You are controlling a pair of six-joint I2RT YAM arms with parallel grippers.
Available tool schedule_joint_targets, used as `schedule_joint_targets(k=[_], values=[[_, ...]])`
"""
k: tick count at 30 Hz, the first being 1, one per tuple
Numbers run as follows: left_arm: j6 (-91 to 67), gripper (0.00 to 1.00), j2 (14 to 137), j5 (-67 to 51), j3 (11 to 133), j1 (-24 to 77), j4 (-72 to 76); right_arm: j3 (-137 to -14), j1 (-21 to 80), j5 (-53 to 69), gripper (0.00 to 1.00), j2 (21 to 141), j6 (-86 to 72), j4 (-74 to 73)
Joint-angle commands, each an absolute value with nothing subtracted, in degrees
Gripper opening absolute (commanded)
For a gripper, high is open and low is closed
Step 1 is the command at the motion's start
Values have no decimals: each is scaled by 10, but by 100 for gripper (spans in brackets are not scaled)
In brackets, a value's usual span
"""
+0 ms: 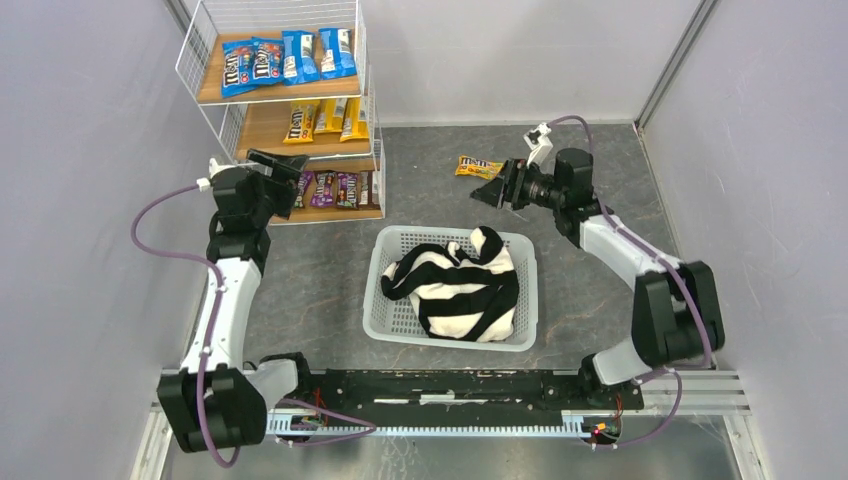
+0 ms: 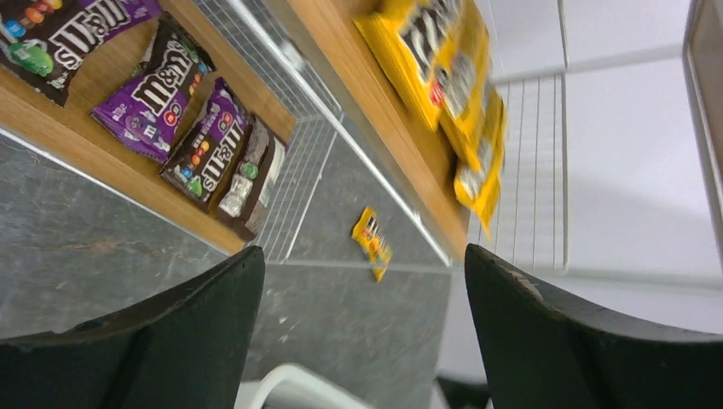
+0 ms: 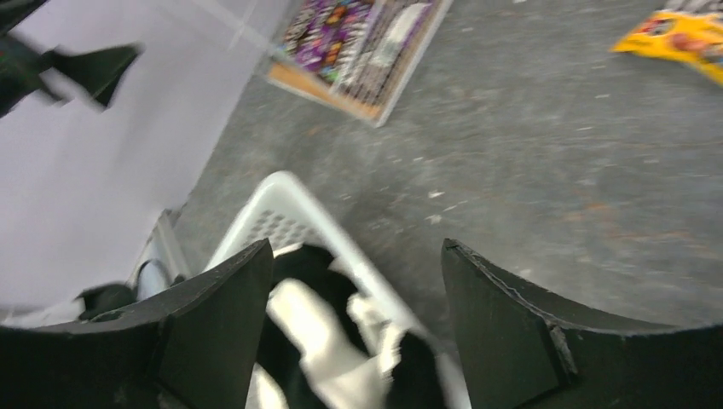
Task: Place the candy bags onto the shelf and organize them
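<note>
Since only one yellow bag (image 1: 478, 167) is off the shelf (image 1: 200, 60), lying flat on the table (image 1: 430, 150) in the upper middle of the top view, I'd say grabbing it is the step right now. The right gripper (image 1: 490, 191) sits just below and right of it, with its jaws spread wide and nothing in them. In its own wrist view the bag is way up in the top right corner while the fingers aim down at the basket (image 1: 385, 322). So it has to turn toward the bag and come down from above with a finger on each side. A flat glossy packet will probably skid if it's shoved from one side.

The left gripper (image 1: 285, 162) is wide open and empty too, right at the front of the bottom board by the purple and brown bags (image 1: 335, 188). The yellow bags (image 1: 325, 118) fill the middle board and the blue bags (image 1: 285, 55) the top one, so the loose one likely goes in the middle.

Room-wise, there's bare table between the bag and the shelf, across the upper part of the frame. The gap between boards looks low, so slide it in flat and mind the wire side. The basket and striped cloth (image 1: 455, 285) sit lower centre, out of that path. The left arm crowds the shelf front, though.
</note>
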State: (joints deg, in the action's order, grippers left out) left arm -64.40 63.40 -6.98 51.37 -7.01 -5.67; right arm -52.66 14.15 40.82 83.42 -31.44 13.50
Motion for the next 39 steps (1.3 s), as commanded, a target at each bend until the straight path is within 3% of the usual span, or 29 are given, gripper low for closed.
schedule_joint_targets(k=[1,6,14,22,29,36,39], values=[[-473,94,582,-162,523,-71,-100,-596,98,355,82,928,-328,155],[-375,97,556,-292,508,-71,-116,-687,57,356,90,1064,-329,158],[-320,98,541,-386,483,-57,-134,-810,37,315,89,1220,-335,158],[-318,98,549,-414,486,-25,-123,-868,29,298,72,1311,-380,196],[-322,98,569,-414,494,-19,-122,-847,38,252,58,1331,-400,223],[-336,98,568,-416,494,-18,-121,-863,53,222,41,1358,-410,239],[-341,98,560,-418,493,-13,-122,-864,60,211,29,1355,-413,241]])
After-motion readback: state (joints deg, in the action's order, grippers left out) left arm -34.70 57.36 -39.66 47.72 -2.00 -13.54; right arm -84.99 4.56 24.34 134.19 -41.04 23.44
